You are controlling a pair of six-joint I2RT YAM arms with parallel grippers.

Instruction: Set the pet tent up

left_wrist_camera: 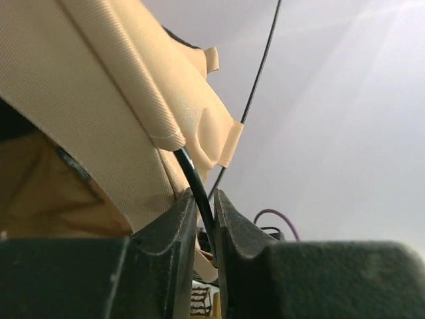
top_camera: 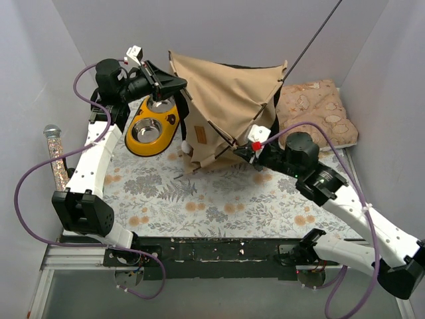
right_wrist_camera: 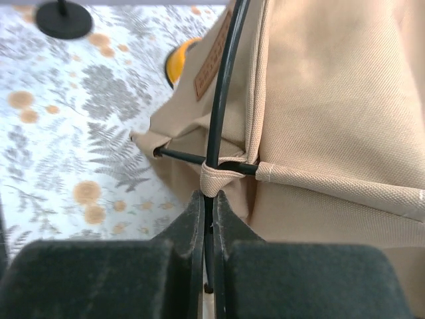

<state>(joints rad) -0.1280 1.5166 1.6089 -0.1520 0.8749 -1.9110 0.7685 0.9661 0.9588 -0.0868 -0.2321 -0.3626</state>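
Top external: pet tent [top_camera: 226, 93] above floral mat [top_camera: 219, 196], grey walls [top_camera: 199, 26].

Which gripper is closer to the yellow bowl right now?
Left. The left gripper is by the far end of the yellow bowl; the right gripper is across the pet tent, at its near right corner.

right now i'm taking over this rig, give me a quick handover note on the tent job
Left gripper: opening around a thin black pole at the tent's far-left edge.
Right gripper: shut on a curved pole beside a fabric loop, at the near-right edge.
Pet tent: part raised and sagging; a long pole sticks out past its far-right corner.
Done: poles in the fabric.
Left to do: tension the poles and stand the tent up.
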